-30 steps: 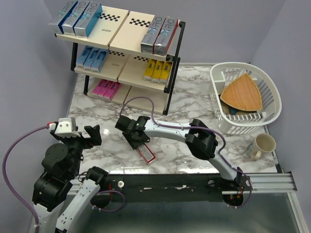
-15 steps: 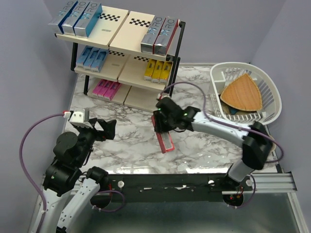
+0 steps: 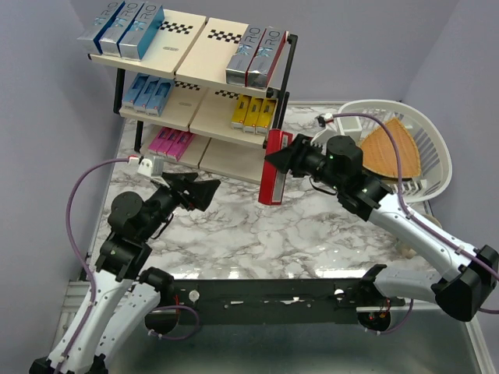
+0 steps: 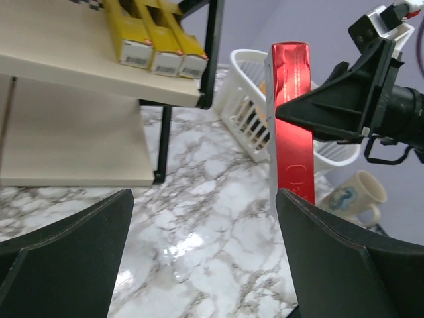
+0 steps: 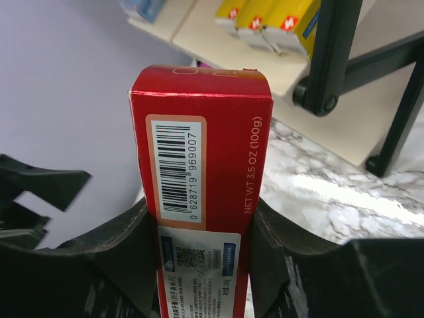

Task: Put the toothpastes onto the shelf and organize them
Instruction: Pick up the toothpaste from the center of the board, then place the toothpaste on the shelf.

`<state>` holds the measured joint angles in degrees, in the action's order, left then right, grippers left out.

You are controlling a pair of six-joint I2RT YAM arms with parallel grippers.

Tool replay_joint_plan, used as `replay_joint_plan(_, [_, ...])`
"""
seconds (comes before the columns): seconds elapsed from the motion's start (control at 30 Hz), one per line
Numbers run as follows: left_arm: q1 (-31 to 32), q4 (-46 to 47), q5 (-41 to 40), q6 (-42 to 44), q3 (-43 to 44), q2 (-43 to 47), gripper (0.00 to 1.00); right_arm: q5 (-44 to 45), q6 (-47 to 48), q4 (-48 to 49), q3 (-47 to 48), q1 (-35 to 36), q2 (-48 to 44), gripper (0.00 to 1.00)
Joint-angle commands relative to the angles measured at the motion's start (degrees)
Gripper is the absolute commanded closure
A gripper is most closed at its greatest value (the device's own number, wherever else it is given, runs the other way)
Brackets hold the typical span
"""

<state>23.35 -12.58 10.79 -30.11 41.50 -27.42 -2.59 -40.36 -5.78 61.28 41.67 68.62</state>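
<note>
A red toothpaste box (image 3: 271,173) hangs upright in the air just in front of the shelf's (image 3: 199,43) right post, with my right gripper (image 3: 282,158) shut on its upper part. The right wrist view shows the box's barcode side (image 5: 202,165) clamped between both fingers (image 5: 126,245). My left gripper (image 3: 204,191) hovers open over the marble, left of the box, with nothing between its jaws (image 4: 205,252). Shelved toothpastes: silver-blue ones (image 3: 121,27) top left, a silver and a red one (image 3: 256,54) top right, light blue (image 3: 148,92), yellow (image 3: 256,113), pink (image 3: 171,142).
A white basket (image 3: 437,167) at the right holds a wedge-shaped wooden board (image 3: 394,148). In the left wrist view a mug (image 4: 354,195) stands near the basket. The shelf's black post (image 4: 165,132) stands close to the held box.
My right arm lifted the red box off the marble and swung it up and right to the shelf front, now upright. My left arm reached toward the centre.
</note>
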Motion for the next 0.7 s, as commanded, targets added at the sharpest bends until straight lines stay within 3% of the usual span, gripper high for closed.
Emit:
replay_joint_plan(0.0, [-0.1,18.5,10.9,-10.6,-2.6,-4.7,0.01,-4.7,-7.6,13.1,-2.6,-2.9,-5.5,0.72])
replay_joint_plan(0.17, [0.1,34.8,12.5,-18.7,-6.1,-9.0,0.01,-5.3,-12.2,18.6,-4.8,-4.8,-7.9,0.72])
replay_joint_plan(0.37, [2.4,46.1,15.2,-24.5,-4.5,-17.4,0.01,-8.1,-15.1,24.2,-4.5,-5.8,-7.4,0.71])
replay_joint_plan(0.67, [11.3,49.8,13.3,-25.9,-1.4,-25.7,0.01,-11.7,-15.7,28.0,-3.5,-7.3,-6.3,0.71])
